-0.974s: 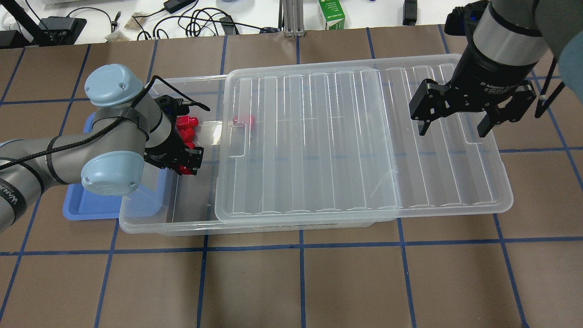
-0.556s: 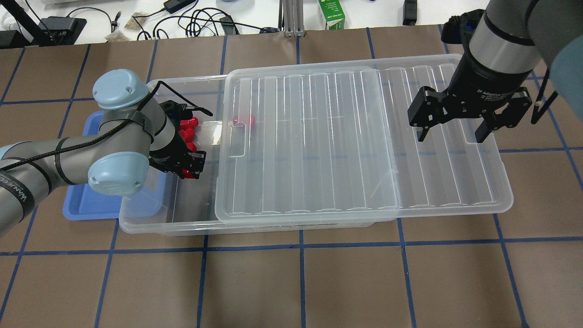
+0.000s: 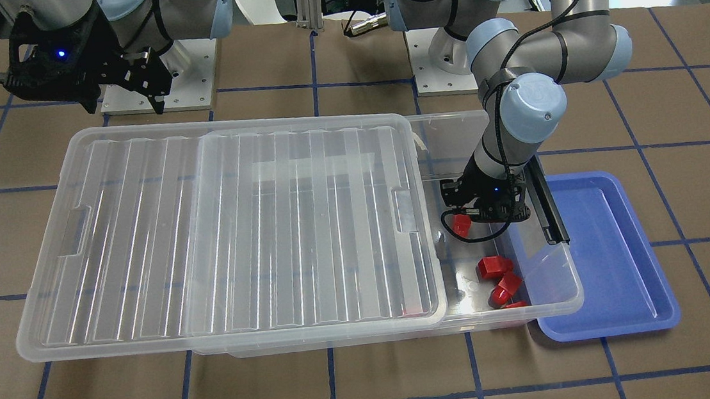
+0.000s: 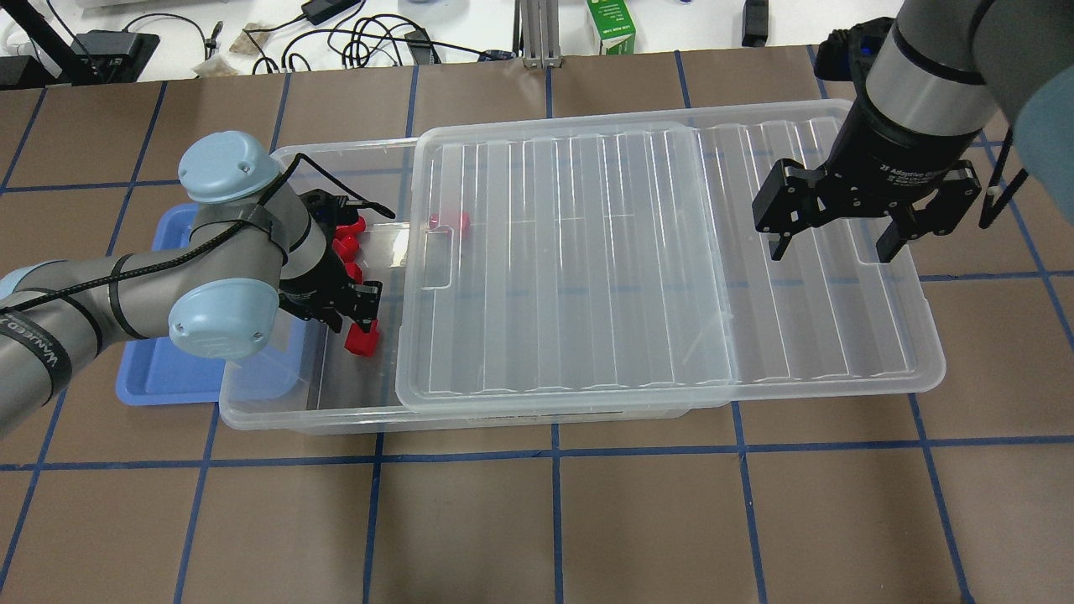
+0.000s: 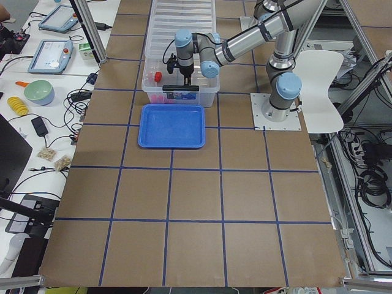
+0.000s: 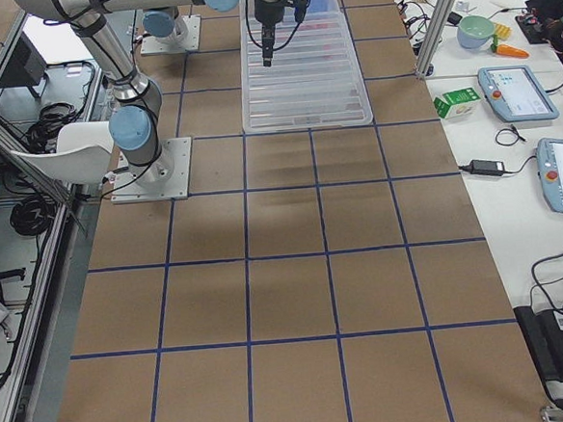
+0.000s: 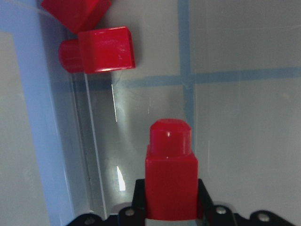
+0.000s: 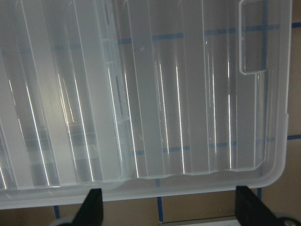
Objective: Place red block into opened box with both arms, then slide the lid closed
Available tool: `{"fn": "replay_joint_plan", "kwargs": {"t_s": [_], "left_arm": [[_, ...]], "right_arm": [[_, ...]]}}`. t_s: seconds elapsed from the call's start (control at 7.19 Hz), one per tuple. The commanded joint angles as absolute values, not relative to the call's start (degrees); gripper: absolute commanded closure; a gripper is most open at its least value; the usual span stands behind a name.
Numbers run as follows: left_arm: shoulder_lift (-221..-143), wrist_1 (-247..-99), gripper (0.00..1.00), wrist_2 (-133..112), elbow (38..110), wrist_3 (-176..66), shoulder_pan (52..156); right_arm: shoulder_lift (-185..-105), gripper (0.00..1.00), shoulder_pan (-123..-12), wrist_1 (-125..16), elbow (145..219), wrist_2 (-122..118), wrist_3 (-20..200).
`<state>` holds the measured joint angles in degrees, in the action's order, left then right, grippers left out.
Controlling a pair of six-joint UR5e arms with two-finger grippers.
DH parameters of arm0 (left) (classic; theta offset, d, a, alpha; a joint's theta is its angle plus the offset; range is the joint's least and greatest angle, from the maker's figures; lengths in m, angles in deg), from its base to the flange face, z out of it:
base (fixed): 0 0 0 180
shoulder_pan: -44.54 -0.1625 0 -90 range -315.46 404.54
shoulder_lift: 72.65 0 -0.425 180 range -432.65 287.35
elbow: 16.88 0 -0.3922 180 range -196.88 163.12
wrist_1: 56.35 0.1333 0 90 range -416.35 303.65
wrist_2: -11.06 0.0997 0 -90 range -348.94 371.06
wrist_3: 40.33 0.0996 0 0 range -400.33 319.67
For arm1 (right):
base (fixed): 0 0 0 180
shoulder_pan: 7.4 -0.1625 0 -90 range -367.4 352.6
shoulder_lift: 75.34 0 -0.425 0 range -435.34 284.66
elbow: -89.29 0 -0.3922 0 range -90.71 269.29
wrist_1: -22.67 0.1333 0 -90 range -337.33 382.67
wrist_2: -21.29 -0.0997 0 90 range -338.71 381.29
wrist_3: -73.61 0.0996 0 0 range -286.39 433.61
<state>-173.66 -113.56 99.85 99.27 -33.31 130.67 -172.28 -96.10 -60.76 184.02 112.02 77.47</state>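
My left gripper [image 4: 359, 323] reaches down into the uncovered left end of the clear box [image 4: 294, 415], letting go of a red block [image 4: 362, 340]. The left wrist view shows that red block [image 7: 170, 174] stub-forward between the jaws, above the box floor. Other red blocks [image 3: 494, 266] lie near the box's end wall, and one more [image 4: 449, 221] shows through the lid. The ribbed clear lid [image 4: 587, 252] covers most of the box and overhangs it to the right. My right gripper [image 4: 835, 239] hangs open above the lid's overhanging end, near its notch [image 8: 249, 37].
A shallow blue tray [image 4: 159, 382] lies against the box's left end, partly under my left arm. A black latch bar [image 3: 548, 205] runs along that short rim. Cables and a green carton [image 4: 611, 25] sit on the white bench beyond the table.
My left gripper has moved slightly lower inside the box. My right gripper stayed in place, still open.
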Motion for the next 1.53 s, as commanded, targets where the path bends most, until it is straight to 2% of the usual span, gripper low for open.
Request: {"fn": "replay_joint_plan", "kwargs": {"t_s": [0.0, 0.14, 0.28, 0.42, 0.7, 0.83, 1.11, 1.39], "left_arm": [[-173.9, -113.4, 0.48, 99.9, 98.9, -33.2, 130.6], [-173.5, -113.0, 0.37, 100.1, 98.4, -33.1, 130.6], [-172.1, -111.8, 0.00, 100.3, 96.4, -33.0, 130.4], [-170.9, -114.9, 0.00, 100.4, 90.9, -32.9, 130.2], [-168.4, -134.7, 0.00, 100.6, 77.6, -33.1, 130.8], [-166.8, -138.5, 0.00, 100.8, 74.5, -33.1, 130.9], [-162.5, -143.6, 0.00, 100.8, 71.3, -33.1, 131.0], [-162.7, -143.5, 0.00, 100.7, 72.4, -33.0, 131.0]], "right_arm": [[-172.3, 0.00, -95.6, -62.1, 184.0, 112.1, 77.4], [-172.3, 0.00, -95.6, -61.8, 184.0, 112.1, 77.5], [-172.3, 0.00, -95.6, -62.1, 184.0, 112.1, 77.4], [-172.3, 0.00, -95.6, -62.1, 184.0, 112.2, 77.4], [-171.8, 0.00, -93.2, -63.9, 184.0, 113.1, 75.0], [-170.4, 0.00, -88.7, -65.4, 184.0, 113.0, 68.4], [-167.5, 0.00, -80.4, -69.1, 183.4, 112.9, 57.4], [-164.1, 0.00, -76.4, -73.0, 183.7, 113.1, 49.7]]}}
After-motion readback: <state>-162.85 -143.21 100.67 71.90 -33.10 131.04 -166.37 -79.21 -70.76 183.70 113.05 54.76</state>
